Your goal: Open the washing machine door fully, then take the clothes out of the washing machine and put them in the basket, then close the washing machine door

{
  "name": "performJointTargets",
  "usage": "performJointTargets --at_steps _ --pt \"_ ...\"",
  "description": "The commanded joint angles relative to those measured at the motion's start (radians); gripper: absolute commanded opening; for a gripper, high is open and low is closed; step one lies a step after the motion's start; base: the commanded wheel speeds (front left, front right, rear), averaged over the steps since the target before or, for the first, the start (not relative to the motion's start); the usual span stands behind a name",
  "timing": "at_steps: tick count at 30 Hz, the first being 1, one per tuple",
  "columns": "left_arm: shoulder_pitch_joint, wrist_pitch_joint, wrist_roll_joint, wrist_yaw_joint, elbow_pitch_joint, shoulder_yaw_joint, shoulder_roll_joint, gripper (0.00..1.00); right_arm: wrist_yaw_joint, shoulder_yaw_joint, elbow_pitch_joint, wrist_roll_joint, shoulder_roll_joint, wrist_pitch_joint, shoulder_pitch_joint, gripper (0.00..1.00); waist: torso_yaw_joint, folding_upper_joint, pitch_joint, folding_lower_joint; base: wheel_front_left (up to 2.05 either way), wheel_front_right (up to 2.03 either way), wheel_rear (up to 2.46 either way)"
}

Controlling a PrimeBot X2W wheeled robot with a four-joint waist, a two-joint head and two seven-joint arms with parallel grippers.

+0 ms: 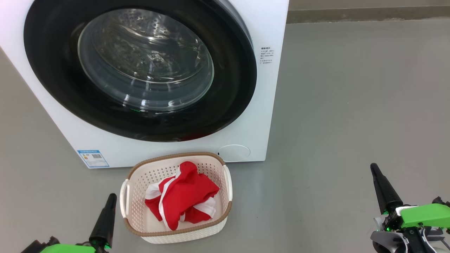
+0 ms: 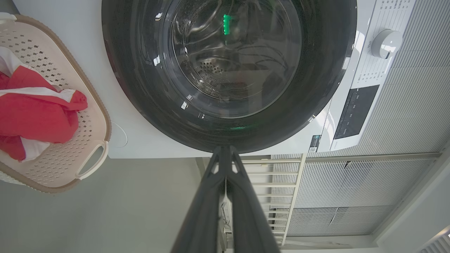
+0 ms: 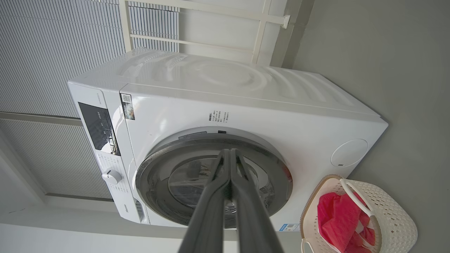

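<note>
The white washing machine [image 1: 242, 105] stands ahead, and its round black-rimmed door [image 1: 140, 66] lies flat against the front, shut. Through the glass I see the steel drum. The cream basket [image 1: 225, 175] sits on the floor in front of it, holding the red and white clothes [image 1: 182, 200]. My left gripper [image 1: 111, 196] is shut, low at the left beside the basket, with nothing in it. My right gripper [image 1: 373, 167] is shut and bare, far off at the lower right. The wrist views show the door [image 2: 140, 88] [image 3: 158, 168], basket [image 2: 95, 116] [image 3: 390, 211] and clothes [image 2: 38, 116] [image 3: 337, 221].
Grey floor [image 1: 351, 105] spreads to the right of the machine. A round white flap [image 1: 233, 153] sits low on the machine's front. A control panel and knob [image 2: 385, 42] are on the machine's top band. Slatted wall panels [image 3: 52, 52] stand behind.
</note>
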Motion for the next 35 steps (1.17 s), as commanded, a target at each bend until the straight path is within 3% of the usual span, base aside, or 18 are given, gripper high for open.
performJointTargets --at_steps 1,35 --pt "-0.042 0.004 -0.005 -0.007 -0.02 0.037 0.011 0.0 0.001 0.017 -0.025 0.005 -0.008 0.007 -0.043 0.0 0.0 0.0 0.0 0.0 0.0 0.0 0.0" --pt "-0.042 0.005 -0.004 -0.007 -0.02 0.038 0.01 0.0 0.001 0.017 -0.025 0.005 -0.008 0.007 -0.043 0.0 0.0 0.0 0.0 0.0 0.0 0.0 0.0"
